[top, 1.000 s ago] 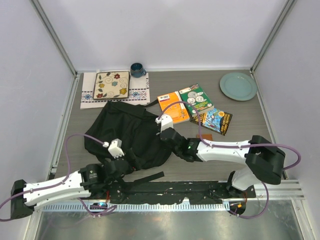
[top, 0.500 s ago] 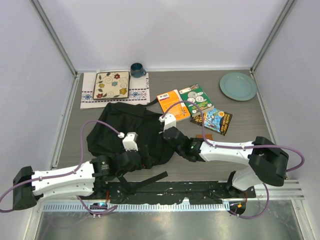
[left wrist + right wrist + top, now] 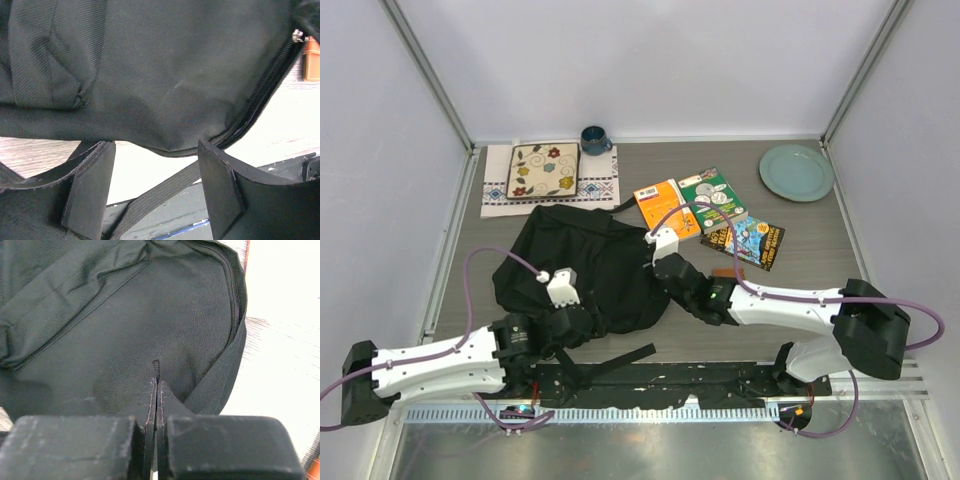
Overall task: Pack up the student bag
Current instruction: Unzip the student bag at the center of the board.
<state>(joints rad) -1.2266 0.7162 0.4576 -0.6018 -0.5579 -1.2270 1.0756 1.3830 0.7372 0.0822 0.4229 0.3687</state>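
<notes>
The student bag (image 3: 578, 262) is a large black fabric backpack lying flat left of centre. My left gripper (image 3: 582, 322) is open at the bag's near edge; in the left wrist view (image 3: 155, 185) its fingers stand wide apart below the bag's hem (image 3: 150, 75), with a black webbing strap (image 3: 150, 200) running between them and the zipper (image 3: 265, 95) to the right. My right gripper (image 3: 670, 272) is shut at the bag's right side. In the right wrist view (image 3: 156, 382) its fingertips pinch a small black tab (image 3: 155, 365) on the bag's fabric (image 3: 125, 315).
An orange book (image 3: 666, 212), a green book (image 3: 712, 198) and a blue comic (image 3: 744, 240) lie right of the bag. A small brown item (image 3: 729, 273) lies by my right arm. A green plate (image 3: 797, 171) is at back right; a patterned pad (image 3: 543, 169) and blue mug (image 3: 595, 139) at back left.
My left arm swung in toward the bag's near edge, then eased slightly back left. My right gripper moved a little right and nearer along the bag's right side, staying shut.
</notes>
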